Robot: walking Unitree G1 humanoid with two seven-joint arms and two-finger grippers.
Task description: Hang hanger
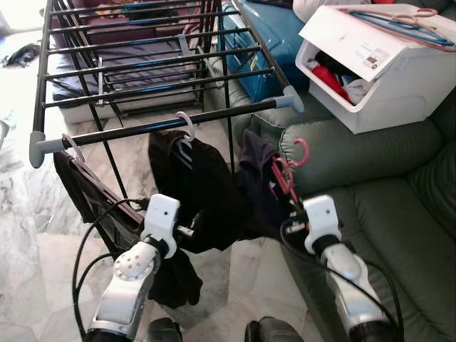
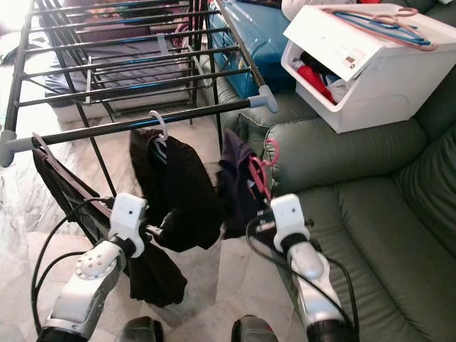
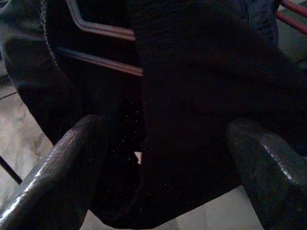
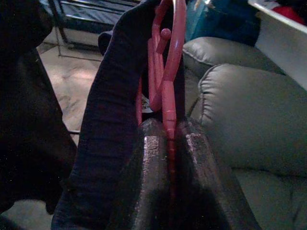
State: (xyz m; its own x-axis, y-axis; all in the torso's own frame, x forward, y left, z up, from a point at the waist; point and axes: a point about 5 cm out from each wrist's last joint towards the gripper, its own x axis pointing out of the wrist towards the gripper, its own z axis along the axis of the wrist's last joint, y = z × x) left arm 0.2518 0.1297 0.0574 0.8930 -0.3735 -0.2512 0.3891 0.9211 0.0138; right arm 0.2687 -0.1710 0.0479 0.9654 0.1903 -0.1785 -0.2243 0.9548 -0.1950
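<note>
Red hanger (image 4: 165, 76) with a dark garment (image 1: 253, 185) sits clamped in the right gripper (image 4: 169, 143), below the rack's front rail (image 1: 164, 125), apparently unhooked. Left gripper (image 3: 163, 158), fingers apart, faces hanging black clothing (image 1: 196, 189).

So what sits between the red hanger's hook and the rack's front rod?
Nothing bridges them. In the left eye view the red hanger, pinched by the right gripper, has its hook below the front rod, with sofa behind the gap.
</note>
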